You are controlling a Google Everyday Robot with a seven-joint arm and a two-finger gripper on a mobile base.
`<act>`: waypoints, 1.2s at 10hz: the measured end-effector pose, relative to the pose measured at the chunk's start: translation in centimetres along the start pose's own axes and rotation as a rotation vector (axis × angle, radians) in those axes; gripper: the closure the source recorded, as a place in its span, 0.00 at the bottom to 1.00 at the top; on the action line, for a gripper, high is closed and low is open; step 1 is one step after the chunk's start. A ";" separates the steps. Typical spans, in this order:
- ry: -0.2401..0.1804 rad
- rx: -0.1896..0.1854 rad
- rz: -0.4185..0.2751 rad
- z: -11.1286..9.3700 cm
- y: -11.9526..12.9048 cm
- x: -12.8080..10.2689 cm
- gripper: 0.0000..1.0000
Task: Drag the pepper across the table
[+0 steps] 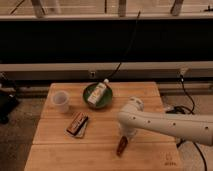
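While the white arm is reaching in from the right, its pincer is sitting at the chili pepper's upper end, and I cannot tell whether it is spread or pinching. The pepper is lying near the counter's front edge, with the drag seemingly unfinished. A snack packet, cup and green bowl are sitting behind to the left, possibly crowding a leftward path.

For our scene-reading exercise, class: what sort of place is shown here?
Likely a robot lab or test space: a white arm with its claw down at the pepper on a wooden table, and loose cables hanging behind.
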 end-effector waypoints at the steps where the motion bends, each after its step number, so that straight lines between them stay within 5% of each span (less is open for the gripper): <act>1: 0.004 0.007 0.010 -0.2 0.1 0.4 1.00; 12: 0.100 0.080 0.088 -1.5 -2.4 7.2 1.00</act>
